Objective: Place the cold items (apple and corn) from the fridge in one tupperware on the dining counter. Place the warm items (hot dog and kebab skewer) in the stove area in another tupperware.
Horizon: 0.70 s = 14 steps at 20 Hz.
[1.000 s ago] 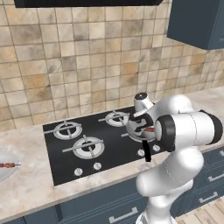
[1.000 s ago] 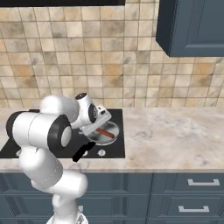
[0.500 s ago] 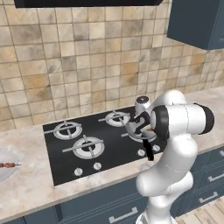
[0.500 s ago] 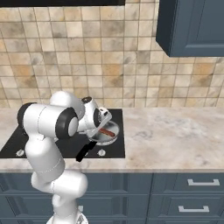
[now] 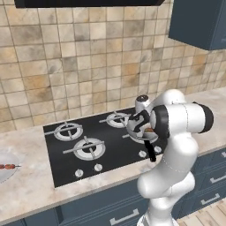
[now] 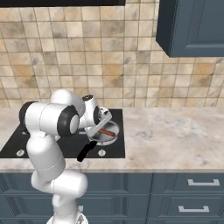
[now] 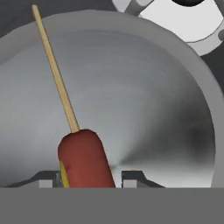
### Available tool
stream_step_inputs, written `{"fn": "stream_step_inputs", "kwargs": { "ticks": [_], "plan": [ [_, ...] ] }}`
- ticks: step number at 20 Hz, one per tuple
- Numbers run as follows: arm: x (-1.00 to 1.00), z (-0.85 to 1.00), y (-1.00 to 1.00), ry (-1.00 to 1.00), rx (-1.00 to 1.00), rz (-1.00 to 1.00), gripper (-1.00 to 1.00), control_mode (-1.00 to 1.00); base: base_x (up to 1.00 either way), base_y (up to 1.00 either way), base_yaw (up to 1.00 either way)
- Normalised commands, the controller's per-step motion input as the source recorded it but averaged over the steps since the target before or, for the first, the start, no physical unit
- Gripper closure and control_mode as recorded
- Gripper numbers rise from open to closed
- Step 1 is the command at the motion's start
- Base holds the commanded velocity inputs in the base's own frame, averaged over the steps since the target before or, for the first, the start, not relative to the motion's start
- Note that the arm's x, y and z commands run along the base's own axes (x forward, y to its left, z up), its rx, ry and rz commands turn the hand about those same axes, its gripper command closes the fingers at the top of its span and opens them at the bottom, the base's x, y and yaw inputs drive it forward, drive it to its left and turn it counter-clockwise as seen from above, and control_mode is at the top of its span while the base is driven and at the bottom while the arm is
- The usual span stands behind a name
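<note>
The hot dog (image 7: 83,159) lies in a grey frying pan (image 7: 144,109) on the front right burner of the black stovetop (image 5: 92,145), a reddish sausage with a thin wooden stick (image 7: 54,72) running out of its far end across the pan's floor. In the hand view the 2 dark finger tips sit on either side of the sausage, right beside it, so the jaws (image 7: 89,178) look drawn in around the hot dog; whether they press it firmly I cannot tell. From the right base view the hot dog (image 6: 105,130) shows as a red streak in the pan (image 6: 103,136), whose black handle (image 6: 85,151) points toward the front edge of the counter (image 6: 175,140). The white arm bends down over the pan in the left base view, hiding most of it. Far left on the counter, a plate (image 5: 5,173) carries the kebab skewer (image 5: 8,166), well apart from the stovetop.
</note>
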Motion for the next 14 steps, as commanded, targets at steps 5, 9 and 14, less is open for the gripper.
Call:
{"fn": "stream_step_inputs", "kwargs": {
  "ticks": [5, 9, 14],
  "plan": [
    [-0.18, -0.04, -0.05, 0.0, 0.0, 0.0, 1.0, -1.0, 0.0, 0.0, 0.0],
    [-0.44, 0.56, 0.0, -0.27, 0.0, 0.0, 1.0, -1.0, 0.0, 0.0, 0.0],
    [-0.55, 0.93, 0.0, -0.26, 0.0, 0.0, 1.0, -1.0, 0.0, 0.0, 0.0]
  ]
}}
